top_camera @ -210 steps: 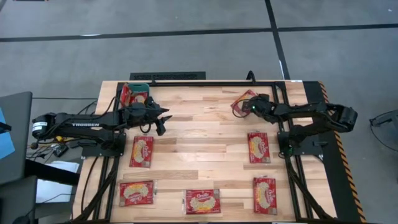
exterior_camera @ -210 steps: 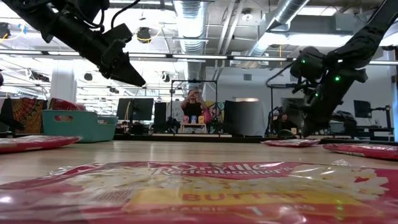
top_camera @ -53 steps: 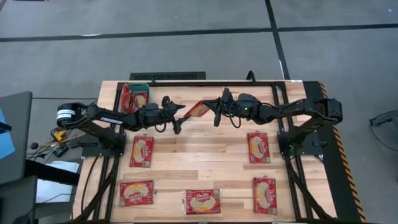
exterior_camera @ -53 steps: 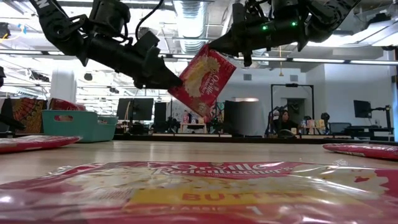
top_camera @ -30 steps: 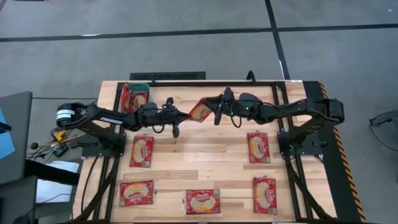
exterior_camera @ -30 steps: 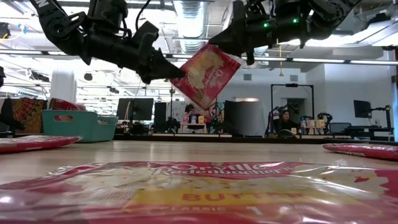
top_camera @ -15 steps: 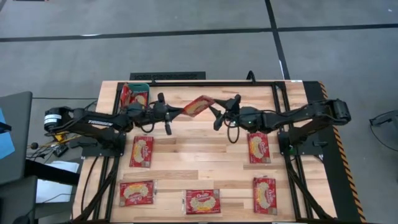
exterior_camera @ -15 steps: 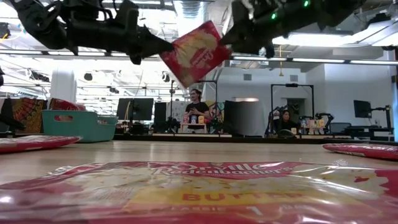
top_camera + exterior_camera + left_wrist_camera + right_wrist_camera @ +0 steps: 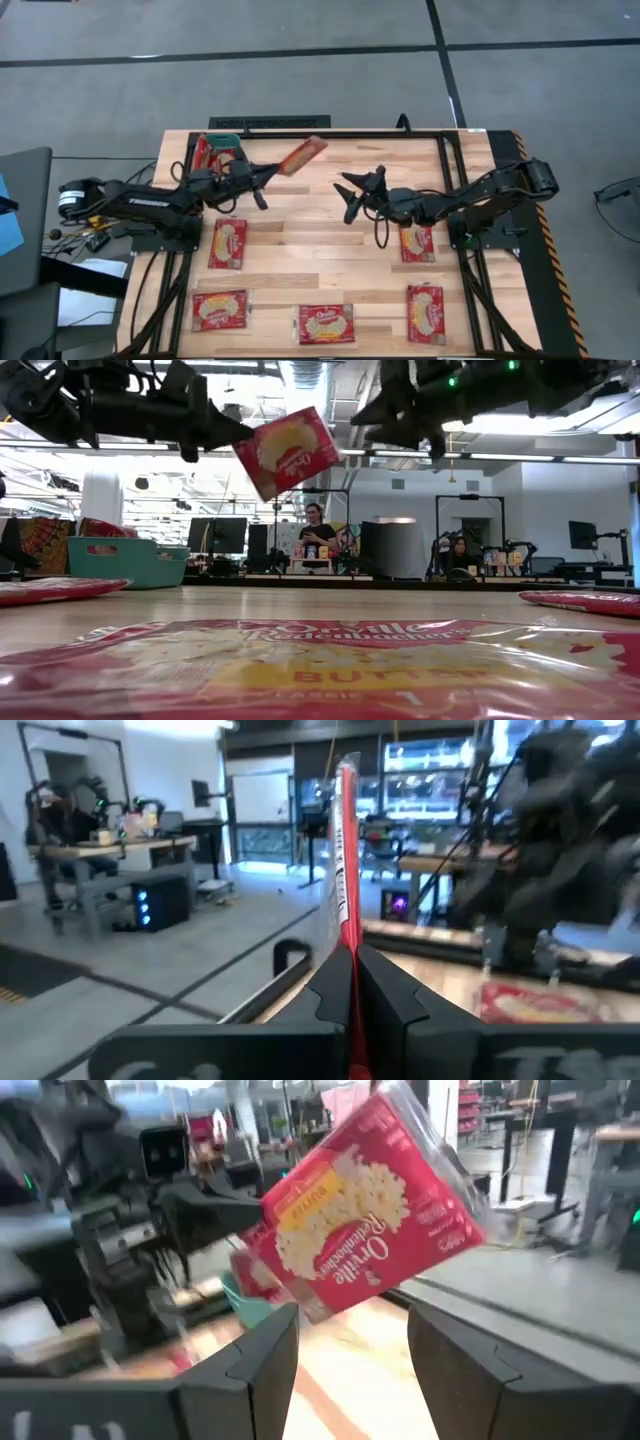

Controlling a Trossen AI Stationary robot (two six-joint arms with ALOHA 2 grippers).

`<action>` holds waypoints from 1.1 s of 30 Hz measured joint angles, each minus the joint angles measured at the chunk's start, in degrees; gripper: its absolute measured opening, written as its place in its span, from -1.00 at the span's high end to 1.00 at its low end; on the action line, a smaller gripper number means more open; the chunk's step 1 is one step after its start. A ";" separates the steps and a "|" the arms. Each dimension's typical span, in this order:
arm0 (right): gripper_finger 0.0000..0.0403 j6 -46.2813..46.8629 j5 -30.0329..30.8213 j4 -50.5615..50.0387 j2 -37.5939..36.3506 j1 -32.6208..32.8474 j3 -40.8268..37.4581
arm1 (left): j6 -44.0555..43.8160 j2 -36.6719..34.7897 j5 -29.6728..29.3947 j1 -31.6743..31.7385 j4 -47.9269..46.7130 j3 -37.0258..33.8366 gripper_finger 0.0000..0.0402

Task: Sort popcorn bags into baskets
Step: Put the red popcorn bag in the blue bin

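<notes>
Left gripper point(image 9: 262, 171) clenching a popcorn bag point(image 9: 302, 155) aloft at upper centre of the high view, right gripper point(image 9: 352, 190) gaping empty just right of it, basket point(image 9: 221, 140) sitting upper left

Flat red popcorn packets point(image 9: 227, 243) are wrapped in glossy, light-catching film. Pale butcher-block table point(image 9: 320, 255): smooth wooden strips, satin finish. Small teal rectangular bin point(image 9: 128, 561): smooth matt plastic. Dark gripper fingers point(image 9: 260, 1365): matt plastic.
</notes>
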 joint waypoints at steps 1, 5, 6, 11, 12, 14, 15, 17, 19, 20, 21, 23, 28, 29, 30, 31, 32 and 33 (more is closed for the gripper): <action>-0.05 2.68 -1.55 -0.73 0.15 -0.42 -0.51 | -0.16 -0.53 0.34 0.00 0.15 -0.05 1.00; -0.08 9.53 -13.89 2.90 4.30 -4.58 -0.83 | -1.51 -1.28 4.72 0.00 3.91 -0.05 1.00; -0.09 9.65 -16.36 6.13 5.66 -5.54 -0.86 | -2.18 -1.28 6.09 0.00 5.38 -0.05 1.00; -0.18 9.20 -25.60 23.58 12.52 -9.64 -0.38 | -6.00 -1.31 11.10 -0.02 9.49 -0.05 1.00; -0.19 9.18 -28.11 27.23 13.89 -10.41 -0.39 | -7.01 -1.31 11.72 -0.02 9.68 -0.05 1.00; -0.19 9.21 -32.68 34.75 16.72 -11.59 -0.23 | -8.48 -1.31 12.14 -0.02 9.73 -0.05 1.00; -0.19 9.23 -34.35 37.80 18.14 -12.03 0.10 | -8.97 -1.31 12.15 -0.02 9.62 -0.05 1.00; -0.19 9.28 -36.68 41.34 20.68 -12.45 1.12 | -9.81 -1.28 12.12 -0.01 9.58 -0.05 1.00; -0.19 9.22 -39.12 42.15 22.76 -12.71 2.93 | -9.93 -1.28 12.10 -0.02 9.58 -0.05 1.00; -0.19 9.23 -39.63 41.97 23.64 -12.74 4.01 | -9.96 -1.28 12.10 -0.02 9.58 -0.05 1.00; -0.19 9.26 -39.74 41.66 24.40 -12.74 5.02 | -9.98 -1.28 12.10 -0.02 9.58 -0.05 1.00; -0.17 9.23 -39.73 41.03 26.02 -12.85 7.36 | -10.25 -1.28 12.09 -0.02 9.55 -0.05 1.00; -0.01 9.18 -40.23 39.62 28.17 -13.24 11.96 | -11.13 -1.25 12.04 -0.01 9.28 -0.05 1.00; 0.07 9.17 -40.29 38.87 28.12 -13.43 12.33 | -11.38 -1.26 12.04 -0.02 9.24 -0.05 1.00; 0.18 9.14 -40.38 37.35 27.96 -13.54 12.66 | -11.45 -1.26 12.05 0.00 9.06 -0.05 1.00; 0.31 8.81 -40.53 35.98 27.80 -13.54 12.86 | -11.48 -1.26 12.05 -0.02 8.60 -0.05 1.00; 0.47 8.21 -41.01 34.50 27.46 -13.55 12.89 | -11.31 -1.26 12.17 -0.02 7.76 -0.05 1.00; 0.65 7.33 -41.70 32.76 26.90 -13.75 12.85 | -10.80 -1.27 12.15 -0.02 6.61 -0.05 1.00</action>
